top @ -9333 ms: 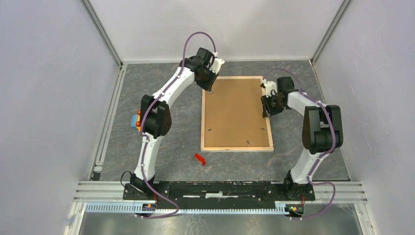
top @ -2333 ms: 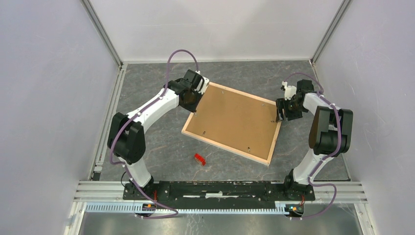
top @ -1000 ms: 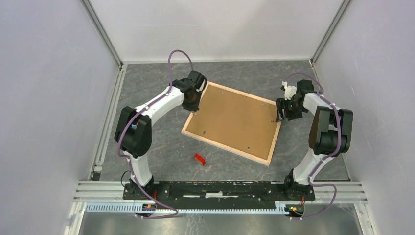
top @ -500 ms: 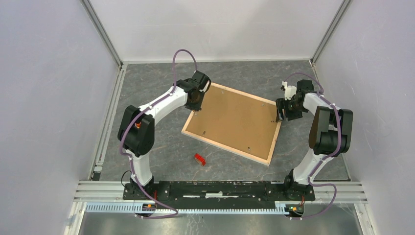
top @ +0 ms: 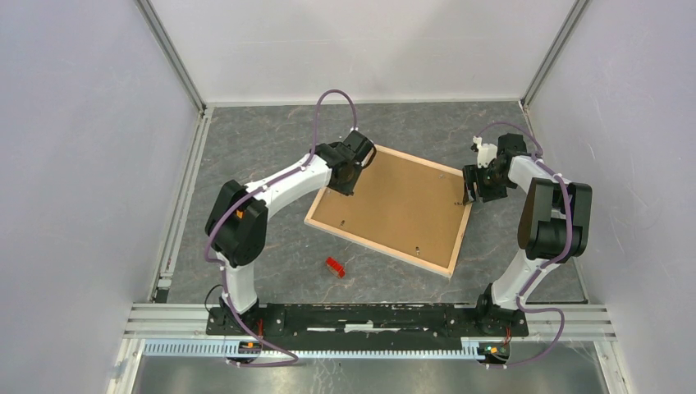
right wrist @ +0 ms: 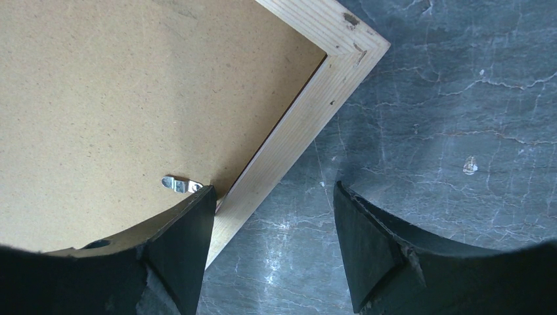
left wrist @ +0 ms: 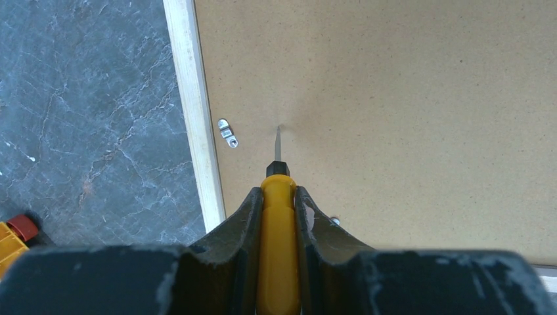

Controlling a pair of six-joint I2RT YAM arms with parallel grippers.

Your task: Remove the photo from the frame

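The left gripper (left wrist: 278, 197) is clenched on the yellow handle of a screwdriver (left wrist: 278, 249), whose thin metal tip rests against the brown backing board (left wrist: 394, 98) just inside the frame's left rail; from above, this gripper (top: 345, 176) sits over the far left corner of the frame (top: 377, 246). Just left of the tip a small metal clip (left wrist: 227, 132) lies on the board, right beside the pale wood edge. On the grey marbled table (top: 271, 148), near the frame's front left edge but apart from it, lies a small red piece (top: 334, 266). The frame lies flat and face down, turned at an angle to the table edges, with the backing board (top: 394, 201) uppermost and filling it, so the photo is hidden from view. At the frame's right corner the right gripper (right wrist: 272, 190) is released, jaws wide apart and straddling the wood edge (right wrist: 309, 125): one finger (right wrist: 190, 236) is over the board beside another clip (right wrist: 180, 184), the other finger over bare table
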